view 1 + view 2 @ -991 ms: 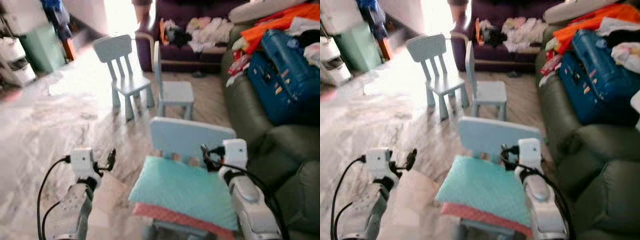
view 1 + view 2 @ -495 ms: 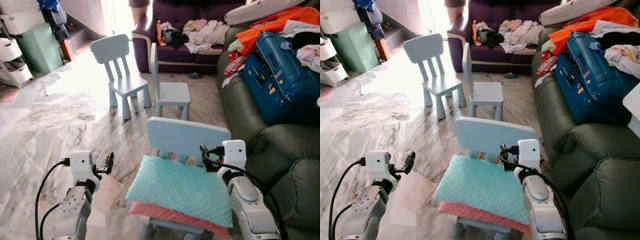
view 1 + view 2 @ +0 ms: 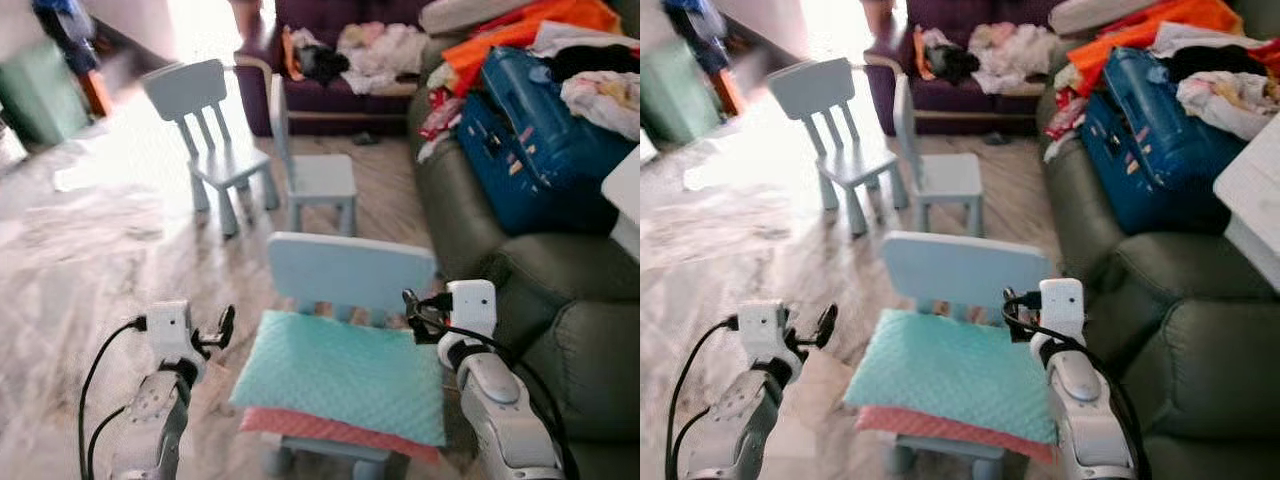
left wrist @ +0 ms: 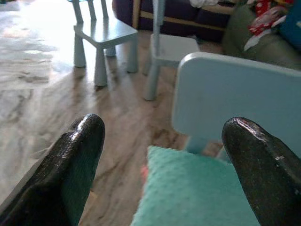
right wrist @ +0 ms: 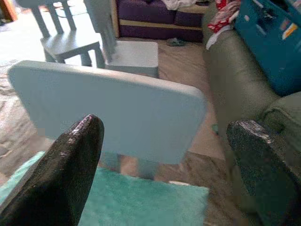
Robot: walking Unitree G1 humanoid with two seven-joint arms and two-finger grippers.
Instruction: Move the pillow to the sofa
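On the far left a green bin (image 3: 38,88) stands blurred against the wall, with pale marble floor (image 3: 80,250) spreading toward the near side. The left pincer (image 3: 222,328) is raised over the floor just left of the near chair, its two black fingers (image 4: 75,165) spread wide apart and grasping nothing. Farther off, two small light-blue chairs (image 3: 205,135) stand close together near the middle of the room. The near chair (image 3: 350,275), also light blue, carries the pillow (image 3: 345,375), a teal cushion with a nubbly top that lies flat on the seat over a pink layer (image 3: 340,435) showing along its near edge. The right pincer (image 3: 412,318) is held at the pillow's far right corner, beside the chair back, fingers (image 5: 70,165) likewise released and wide, not touching the pillow. To the right runs a dark green sofa (image 3: 520,290), loaded at its far end with a blue suitcase (image 3: 530,130), orange cloth (image 3: 500,35) and other clothes. A purple couch (image 3: 340,60) heaped with clothes stands at the far side.
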